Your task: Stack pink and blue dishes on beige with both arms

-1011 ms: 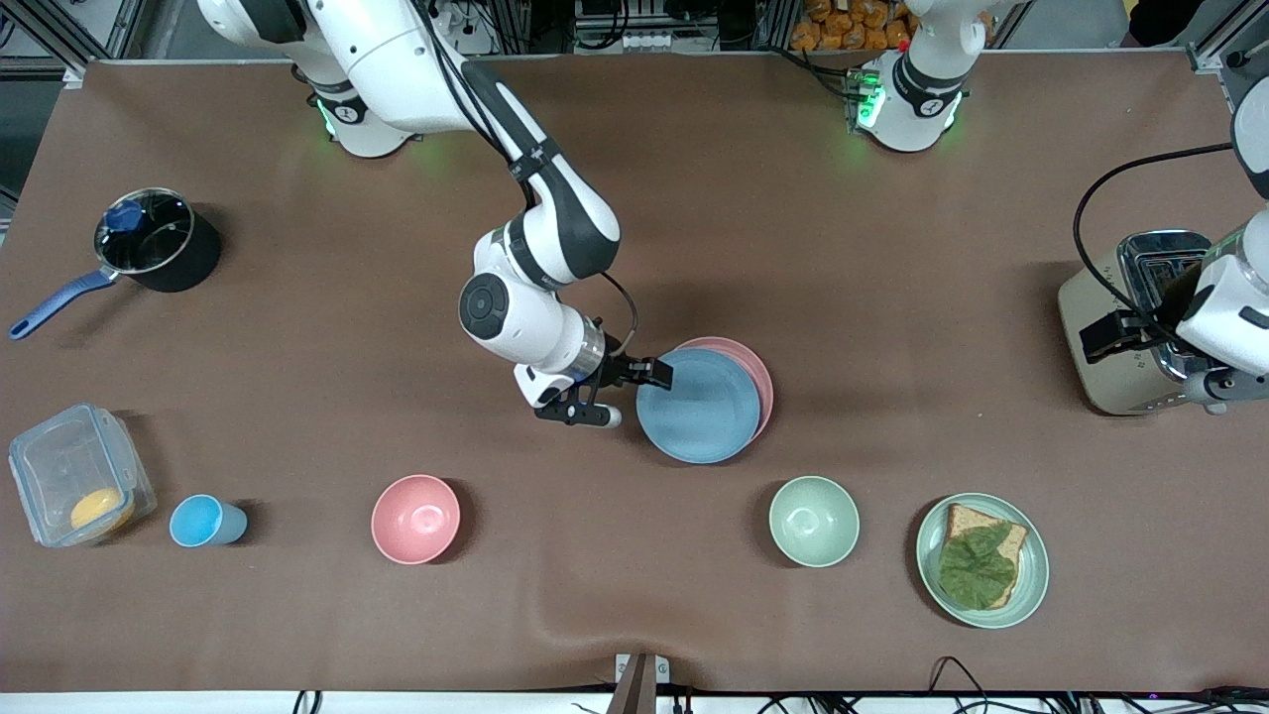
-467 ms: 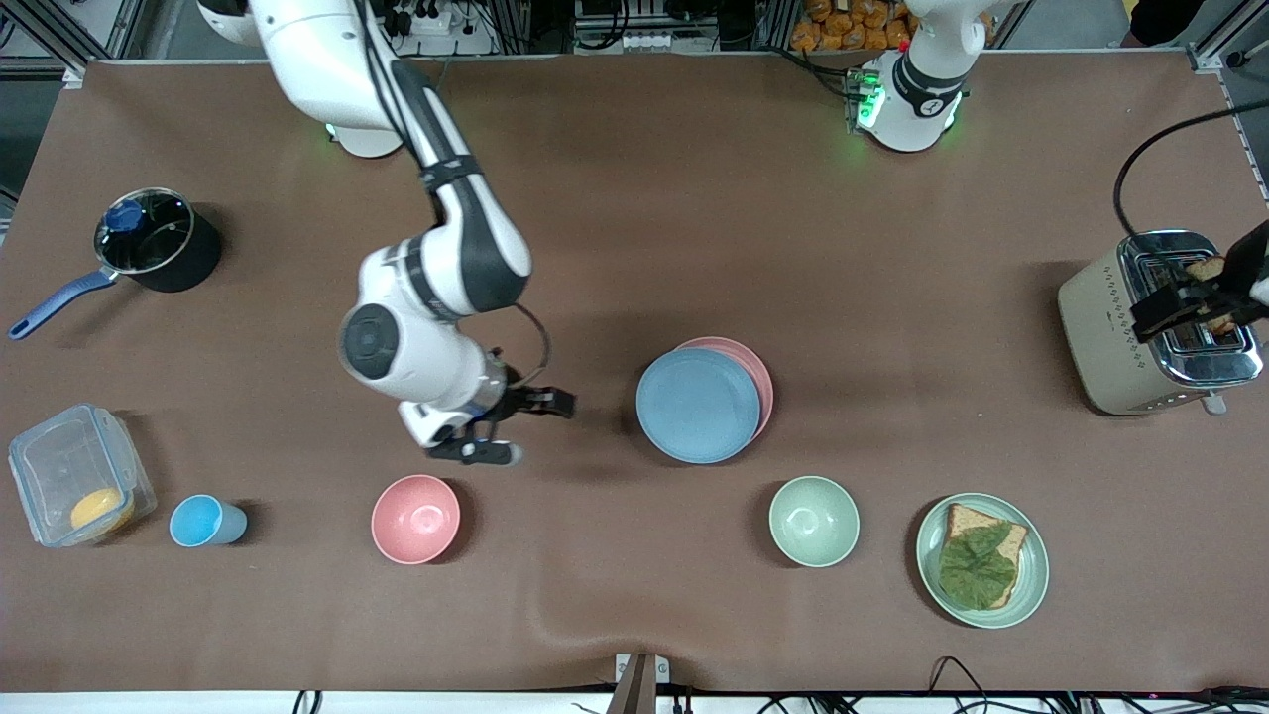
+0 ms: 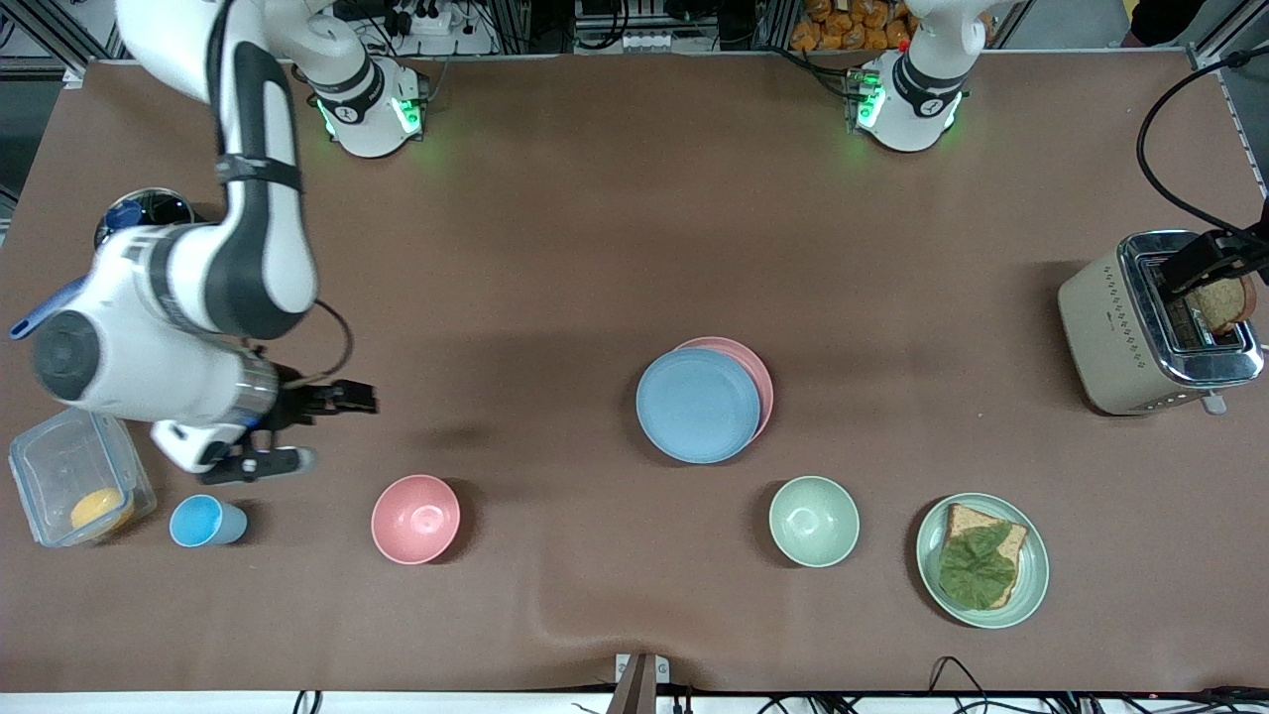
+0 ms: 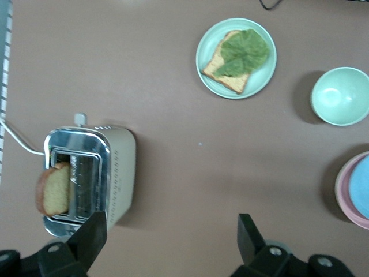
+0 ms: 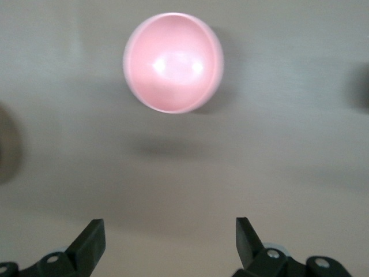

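The light blue plate (image 3: 697, 405) lies on the pink plate (image 3: 761, 375) at the table's middle, slightly off centre, so a pink crescent shows. No beige plate shows anywhere. My right gripper (image 3: 332, 428) hangs open and empty over bare table between the blue cup and the pink bowl, toward the right arm's end. In the right wrist view that gripper (image 5: 170, 228) has only cloth between its fingers. My left gripper (image 4: 173, 222) is open and empty, high over the table beside the toaster; the stack's edge (image 4: 351, 190) shows there.
A toaster (image 3: 1120, 327) with a bread slice stands at the left arm's end. A green plate (image 3: 930, 573) with bread and a leaf, a green bowl (image 3: 814, 521), a pink bowl (image 3: 415, 519), a blue cup (image 3: 203, 522) and a clear box (image 3: 59, 461) line the front. A pot (image 3: 169, 210) is partly hidden.
My right gripper left the blue plate's rim and swung away toward the right arm's end of the table. The left arm drew off over the toaster. The plates stayed put.
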You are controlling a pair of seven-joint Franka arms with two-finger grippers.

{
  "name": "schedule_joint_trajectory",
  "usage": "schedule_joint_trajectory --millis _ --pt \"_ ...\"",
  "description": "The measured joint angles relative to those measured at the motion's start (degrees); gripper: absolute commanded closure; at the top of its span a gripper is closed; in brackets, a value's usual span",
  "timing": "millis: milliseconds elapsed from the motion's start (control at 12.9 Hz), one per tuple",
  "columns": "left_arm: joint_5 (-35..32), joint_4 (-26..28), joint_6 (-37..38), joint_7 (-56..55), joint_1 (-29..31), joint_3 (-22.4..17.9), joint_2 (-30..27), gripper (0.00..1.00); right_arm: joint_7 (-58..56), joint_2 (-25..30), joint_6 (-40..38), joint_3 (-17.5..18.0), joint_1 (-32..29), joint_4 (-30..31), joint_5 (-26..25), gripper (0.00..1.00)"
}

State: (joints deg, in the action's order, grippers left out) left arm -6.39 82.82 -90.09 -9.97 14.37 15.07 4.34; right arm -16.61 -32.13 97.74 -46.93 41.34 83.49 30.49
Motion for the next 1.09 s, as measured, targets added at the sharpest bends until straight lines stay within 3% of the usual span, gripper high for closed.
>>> schedule_joint_trajectory --millis 156,389,778,933,1089 --pt "0.81 0.92 0.19 0.0 -1.81 -1.53 0.0 0.0 -1.89 2.08 -1.13 -2.85 0.63 -0.25 -4.37 0.0" --pt "1.51 1.85 0.87 0.0 -6.11 -5.89 -0.08 0.0 -1.78 4.63 -1.88 -3.2 1.61 -1.66 -6.61 0.0" --pt "1.78 1.96 4.32 -3.49 -9.37 -5.12 -0.5 0.0 -1.76 4.73 -2.26 -3.96 2.59 -1.92 -6.88 0.0" --pt "1.87 2.36 4.8 -3.75 -9.72 -4.17 -0.51 0.0 -1.36 4.72 -2.27 -3.15 3.33 -1.91 -6.88 0.0" --pt "2.73 3.05 4.93 -3.8 -9.75 -3.64 -0.57 0.0 0.65 4.9 -2.19 1.08 1.16 -1.95 -7.56 0.0"
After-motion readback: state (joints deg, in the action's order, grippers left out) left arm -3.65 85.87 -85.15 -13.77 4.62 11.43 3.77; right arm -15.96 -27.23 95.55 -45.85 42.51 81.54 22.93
